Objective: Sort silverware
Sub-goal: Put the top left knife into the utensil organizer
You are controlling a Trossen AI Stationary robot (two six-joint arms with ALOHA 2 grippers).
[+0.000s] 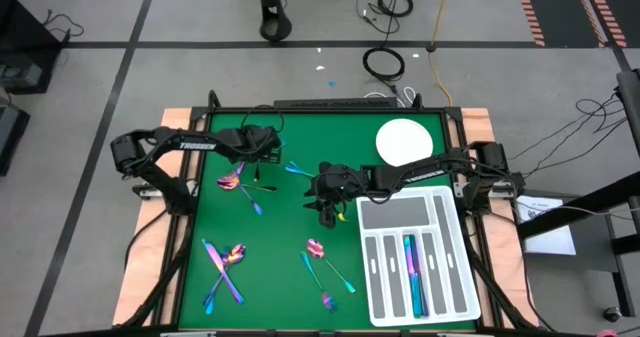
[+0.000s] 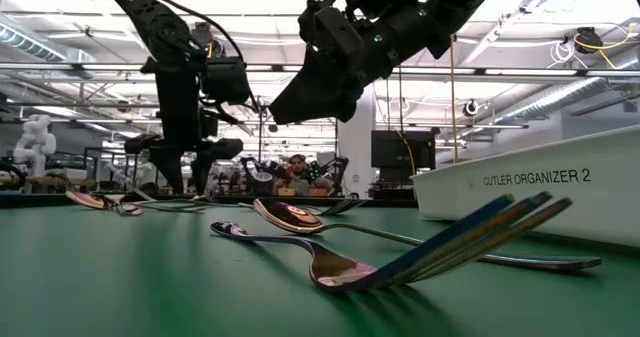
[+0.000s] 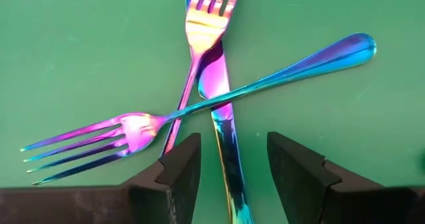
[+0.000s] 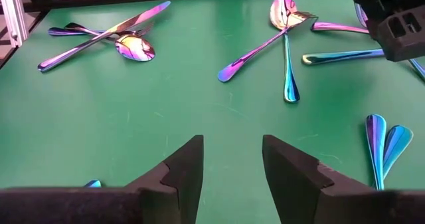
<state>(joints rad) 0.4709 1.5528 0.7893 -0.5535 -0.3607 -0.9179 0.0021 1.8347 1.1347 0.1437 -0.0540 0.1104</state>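
Left pincer [image 1: 258, 164] sits low over a crossed pile at the counter's back-left: 2 forks [image 3: 126, 134] and a knife [image 3: 222, 111] stacked in an X. Fingers [image 3: 178, 167] are apart and nothing is held; the knife runs between them, under the nearer fork's handle.

My read: step in hand is a pick from this pile. Take the top piece first, likely the fork lying across. Closing on the knife now would drag the others with it. Grip at the handle, clear of the crossing point, and lift straight up so the stack doesn't scatter.

Right pincer [image 1: 330, 205] hovers mid-counter, fingers [image 4: 184, 164] apart, empty, cutlery partly beneath it.

Rest of the silverware [image 1: 225, 262] is scattered: a crossed group front-left, a spoon and a fork front-centre, a couple more pieces [image 1: 297, 167] between the arms. Tray [image 1: 385, 217] at front-right has roughly 2 pieces [image 1: 412, 272] in 1 long slot, so sorting looks early.

Surface: green mat on the counter [image 1: 280, 227], flat, thin cutlery lying flush, so expect slippery edge grips. White plate [image 1: 404, 141] at back-right, bare.

Room: grey tiled floor with loose cables [image 1: 385, 62]; lab benches and ceiling lights beyond in the low view.
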